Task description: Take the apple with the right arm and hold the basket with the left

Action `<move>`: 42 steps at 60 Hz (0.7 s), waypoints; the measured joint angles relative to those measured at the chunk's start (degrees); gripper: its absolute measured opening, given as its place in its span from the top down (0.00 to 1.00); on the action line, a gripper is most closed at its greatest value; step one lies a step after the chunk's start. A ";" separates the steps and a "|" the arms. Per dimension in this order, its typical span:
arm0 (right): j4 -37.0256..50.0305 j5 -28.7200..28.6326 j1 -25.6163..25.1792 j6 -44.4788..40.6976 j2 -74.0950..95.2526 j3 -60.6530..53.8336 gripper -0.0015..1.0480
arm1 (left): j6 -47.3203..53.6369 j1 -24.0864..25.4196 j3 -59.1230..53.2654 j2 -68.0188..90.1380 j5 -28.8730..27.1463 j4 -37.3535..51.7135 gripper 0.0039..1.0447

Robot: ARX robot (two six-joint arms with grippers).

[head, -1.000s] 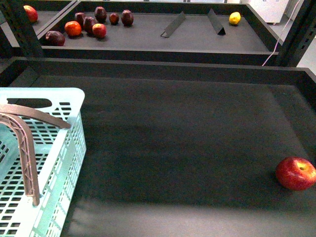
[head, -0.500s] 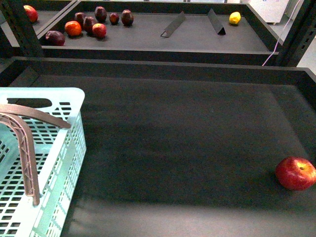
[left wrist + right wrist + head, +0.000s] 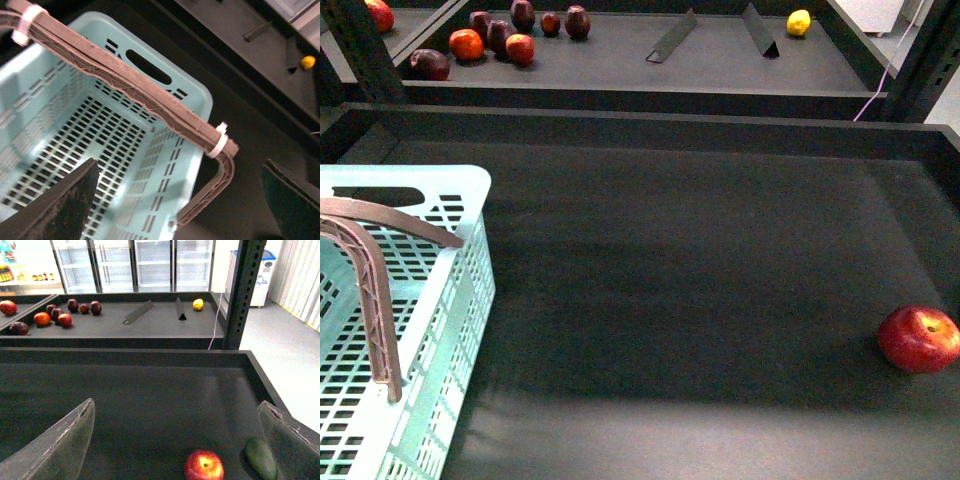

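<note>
L end effector point(image 3: 180, 165) hangs over the aqua basket point(image 3: 200, 95), fingers spread wide and empty, prob. aiming for the mauve handle point(image 3: 125, 85). R end effector point(image 3: 175, 405), also spread and empty, faces the apple point(image 3: 204, 466). It is glossy red w/ a yellowish stem dimple and sits at the shelf's point(image 3: 700, 260) right-front, well apart from the basket.

Red apple point(image 3: 919, 339) far right on mat; aqua basket point(image 3: 430, 330) left, upright.

Dark shelf point(image 3: 700, 280) — basket point(image 3: 440, 176) at left, apple point(image 3: 918, 340) far right.
</note>
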 joint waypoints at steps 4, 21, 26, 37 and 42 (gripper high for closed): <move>0.00 0.02 0.00 0.00 0.00 0.00 0.08 | -5.40 3.82 1.01 7.08 4.79 4.46 0.06; 0.00 0.02 0.00 0.00 0.00 0.00 0.08 | -23.02 9.31 7.19 38.93 12.94 26.97 0.06; 0.00 0.00 0.00 0.00 0.00 0.00 0.08 | -24.59 9.29 10.29 45.03 12.81 29.33 0.06; 0.00 0.02 0.00 0.00 0.00 0.00 0.08 | -26.40 8.61 14.82 52.98 10.93 30.47 0.06; 0.00 0.00 0.00 0.00 0.00 0.00 0.08 | -26.47 7.98 16.04 54.64 9.77 30.49 0.06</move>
